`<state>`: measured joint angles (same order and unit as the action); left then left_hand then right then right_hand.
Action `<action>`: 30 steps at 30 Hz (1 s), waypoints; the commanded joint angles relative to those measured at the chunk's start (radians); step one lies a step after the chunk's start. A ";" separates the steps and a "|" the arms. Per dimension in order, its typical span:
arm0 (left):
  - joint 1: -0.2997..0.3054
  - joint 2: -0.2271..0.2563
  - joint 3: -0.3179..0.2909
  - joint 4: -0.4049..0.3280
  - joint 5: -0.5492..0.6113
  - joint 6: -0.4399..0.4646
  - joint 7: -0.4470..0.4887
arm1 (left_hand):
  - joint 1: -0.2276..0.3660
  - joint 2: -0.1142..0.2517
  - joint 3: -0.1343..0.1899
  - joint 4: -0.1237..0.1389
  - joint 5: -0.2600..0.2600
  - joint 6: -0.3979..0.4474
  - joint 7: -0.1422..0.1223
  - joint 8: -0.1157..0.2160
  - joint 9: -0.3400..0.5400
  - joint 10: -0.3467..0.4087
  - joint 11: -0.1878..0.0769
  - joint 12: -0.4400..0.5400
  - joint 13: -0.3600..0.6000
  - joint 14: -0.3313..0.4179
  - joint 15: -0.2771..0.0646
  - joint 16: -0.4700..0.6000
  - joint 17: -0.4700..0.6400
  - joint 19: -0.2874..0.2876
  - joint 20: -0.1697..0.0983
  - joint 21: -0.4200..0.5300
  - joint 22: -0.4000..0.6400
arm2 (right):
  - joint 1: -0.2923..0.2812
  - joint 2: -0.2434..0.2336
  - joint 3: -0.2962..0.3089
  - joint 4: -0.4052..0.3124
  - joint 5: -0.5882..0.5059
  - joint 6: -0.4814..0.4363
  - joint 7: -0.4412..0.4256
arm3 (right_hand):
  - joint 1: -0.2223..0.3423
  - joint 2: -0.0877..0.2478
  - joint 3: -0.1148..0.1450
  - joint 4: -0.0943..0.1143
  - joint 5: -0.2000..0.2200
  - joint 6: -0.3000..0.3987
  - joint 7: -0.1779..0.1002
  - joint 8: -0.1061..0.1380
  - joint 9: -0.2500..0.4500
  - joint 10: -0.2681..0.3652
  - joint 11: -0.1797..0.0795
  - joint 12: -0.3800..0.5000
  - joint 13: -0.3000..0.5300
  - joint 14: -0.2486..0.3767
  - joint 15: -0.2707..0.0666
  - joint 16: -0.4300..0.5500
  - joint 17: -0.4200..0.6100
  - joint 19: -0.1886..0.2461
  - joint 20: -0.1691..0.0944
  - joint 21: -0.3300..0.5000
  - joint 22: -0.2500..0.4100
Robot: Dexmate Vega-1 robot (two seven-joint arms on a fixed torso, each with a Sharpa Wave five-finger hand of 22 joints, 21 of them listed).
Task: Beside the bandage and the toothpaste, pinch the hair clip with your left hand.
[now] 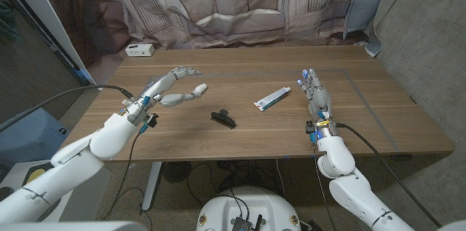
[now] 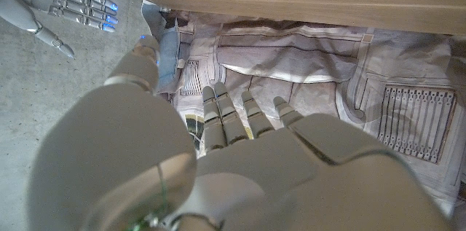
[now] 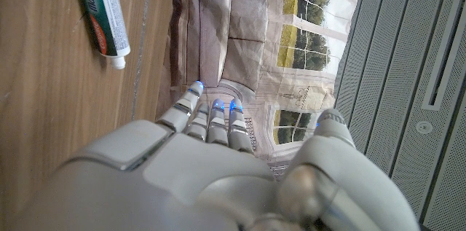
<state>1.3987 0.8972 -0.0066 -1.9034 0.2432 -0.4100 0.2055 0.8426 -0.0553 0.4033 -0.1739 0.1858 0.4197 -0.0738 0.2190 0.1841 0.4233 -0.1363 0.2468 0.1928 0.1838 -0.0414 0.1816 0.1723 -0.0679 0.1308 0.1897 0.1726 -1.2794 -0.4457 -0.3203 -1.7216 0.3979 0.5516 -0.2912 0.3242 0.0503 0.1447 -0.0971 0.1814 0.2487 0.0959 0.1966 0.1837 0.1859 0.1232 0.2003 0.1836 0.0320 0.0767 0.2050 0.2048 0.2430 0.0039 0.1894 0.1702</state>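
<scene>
Showing green/red print, unreadable, toothpaste lies nr hair clip.

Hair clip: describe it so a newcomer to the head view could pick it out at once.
On the wooden table, look near the middle, between the two robot hands. The hair clip lies there, with the toothpaste on one side and the small white bandage on the other. It is the only dark, toothed thing; its neighbours are pale.
</scene>
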 commanded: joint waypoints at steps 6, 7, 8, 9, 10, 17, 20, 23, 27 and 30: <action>0.102 0.038 -0.111 -0.142 0.115 0.128 -0.072 | 0.033 -0.005 0.009 0.001 0.011 -0.001 -0.005 -0.011 0.003 -0.001 -0.005 -0.007 0.005 0.003 -0.033 0.004 -0.002 0.014 0.006 0.005 0.001 | -0.003 -0.003 -0.005 -0.007 -0.005 -0.002 0.013 | 0.005 -0.005 0.001 -0.008 -0.001 0.005 -0.004 0.006 0.002 0.009 -0.006 0.006 0.005 0.011 0.003 0.003 0.001 -0.002 0.008 0.002 0.001; 0.104 0.040 -0.116 -0.148 0.116 0.135 -0.084 | 0.034 -0.006 0.009 0.001 0.011 -0.002 -0.004 -0.012 0.003 -0.005 -0.002 -0.009 0.005 0.001 -0.034 0.003 -0.002 0.014 0.007 0.005 0.001 | -0.004 -0.003 -0.005 -0.009 -0.004 -0.004 0.012 | 0.005 -0.005 0.001 -0.008 -0.001 0.006 -0.004 0.006 0.002 0.009 -0.005 0.006 0.005 0.011 0.004 0.003 0.001 -0.003 0.008 0.002 0.001; 0.107 0.039 -0.119 -0.157 0.121 0.148 -0.092 | 0.035 -0.006 0.009 0.002 0.011 -0.004 -0.004 -0.013 0.003 -0.005 -0.002 -0.009 0.005 0.000 -0.034 0.002 -0.002 0.014 0.008 0.005 0.001 | -0.005 -0.002 -0.005 -0.010 -0.002 -0.004 0.011 | 0.005 -0.005 0.001 -0.008 -0.001 0.006 -0.004 0.006 0.002 0.009 -0.005 0.006 0.005 0.011 0.003 0.003 0.001 -0.003 0.008 0.002 0.001; 0.111 0.039 -0.123 -0.167 0.129 0.160 -0.100 | 0.036 -0.007 0.009 0.002 0.011 -0.008 0.005 -0.015 0.003 -0.005 0.001 -0.010 0.005 -0.001 -0.034 0.002 -0.002 0.012 0.009 0.004 0.001 | -0.006 -0.001 -0.005 -0.012 -0.002 -0.005 0.010 | 0.005 -0.005 0.001 -0.009 -0.001 0.006 -0.005 0.006 0.002 0.009 -0.005 0.006 0.005 0.011 0.004 0.003 0.001 -0.002 0.008 0.002 0.001; 0.115 0.043 -0.129 -0.179 0.137 0.173 -0.113 | 0.038 -0.008 0.008 0.003 0.011 -0.008 0.013 -0.016 0.003 -0.006 0.003 -0.011 0.005 -0.002 -0.033 0.002 -0.002 0.003 0.006 0.000 0.002 | -0.007 -0.002 -0.005 -0.012 -0.002 -0.005 0.010 | 0.005 -0.005 0.001 -0.009 -0.001 0.006 -0.004 0.006 0.002 0.009 -0.005 0.006 0.005 0.011 0.004 0.003 0.001 -0.003 0.008 0.002 0.001; 0.137 0.057 -0.164 -0.238 0.191 0.213 -0.177 | 0.046 -0.012 0.007 0.008 0.012 -0.007 0.026 -0.018 0.003 -0.009 0.030 -0.016 0.006 -0.012 -0.023 -0.001 -0.002 -0.018 0.006 -0.006 0.002 | -0.015 -0.003 -0.003 -0.015 -0.008 0.003 0.009 | 0.005 -0.005 0.001 -0.010 -0.001 0.007 -0.005 0.005 0.002 0.012 -0.005 0.006 0.005 0.012 0.004 0.004 0.002 -0.003 0.011 0.002 0.001; 0.133 0.066 -0.169 -0.256 0.215 0.233 -0.212 | 0.044 -0.015 0.004 0.011 0.011 -0.017 0.025 -0.023 0.003 -0.018 0.029 -0.020 0.006 -0.017 -0.022 -0.002 -0.001 -0.041 -0.004 -0.012 0.002 | -0.019 -0.004 -0.003 -0.015 -0.009 0.003 0.010 | 0.005 -0.005 0.001 -0.010 -0.001 0.009 -0.008 0.006 0.002 0.013 -0.006 0.006 0.005 0.013 0.003 0.004 0.002 -0.003 0.010 0.002 0.001; 0.125 0.067 -0.167 -0.269 0.233 0.249 -0.235 | 0.041 -0.018 0.001 0.014 0.011 -0.019 0.023 -0.024 0.003 -0.021 0.022 -0.022 0.006 -0.018 -0.024 -0.002 -0.001 -0.047 -0.012 -0.011 0.002 | -0.024 -0.002 -0.004 -0.015 -0.002 0.002 0.009 | 0.005 -0.004 0.001 -0.010 -0.001 0.011 -0.009 0.006 0.002 0.013 -0.005 0.005 0.006 0.013 0.002 0.004 0.002 -0.003 0.010 0.002 0.001; 0.116 0.069 -0.169 -0.285 0.252 0.257 -0.256 | 0.035 -0.023 -0.004 0.018 0.012 -0.009 0.011 -0.021 0.004 -0.007 0.006 -0.018 0.007 -0.016 -0.028 0.001 -0.001 -0.048 -0.009 -0.008 0.002 | -0.029 -0.002 -0.005 -0.015 -0.003 0.004 0.010 | 0.005 -0.004 0.001 -0.011 -0.001 0.013 -0.008 0.006 0.002 0.013 -0.005 0.005 0.006 0.013 0.002 0.004 0.002 -0.004 0.011 0.002 0.001; 0.111 0.074 -0.174 -0.305 0.271 0.274 -0.283 | 0.041 -0.022 -0.004 0.017 0.014 0.000 0.003 -0.018 0.004 0.004 -0.004 -0.015 0.007 -0.012 -0.034 0.003 -0.001 -0.043 -0.007 -0.004 0.002 | -0.031 -0.003 -0.004 -0.016 -0.004 0.006 0.011 | 0.005 -0.004 0.001 -0.011 -0.002 0.014 -0.008 0.006 0.002 0.013 -0.006 0.005 0.006 0.014 0.002 0.004 0.002 -0.003 0.010 0.002 0.001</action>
<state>1.5182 0.9576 -0.1618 -2.1480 0.4516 -0.1877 0.0008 0.8779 -0.0647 0.3988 -0.1611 0.1936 0.4100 -0.0640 0.1958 0.1841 0.4163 -0.1253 0.2242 0.1981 0.1674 -0.0360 0.1816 0.1675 -0.1112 0.1201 0.1811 0.1726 -1.2995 -0.4477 -0.3237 -1.7350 0.3924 0.5521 -0.2824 0.3242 0.0503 0.1452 -0.1051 0.1815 0.2540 0.0905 0.1966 0.1837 0.1912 0.1179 0.2003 0.1836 0.0430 0.0767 0.2050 0.2048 0.2376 0.0091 0.1894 0.1700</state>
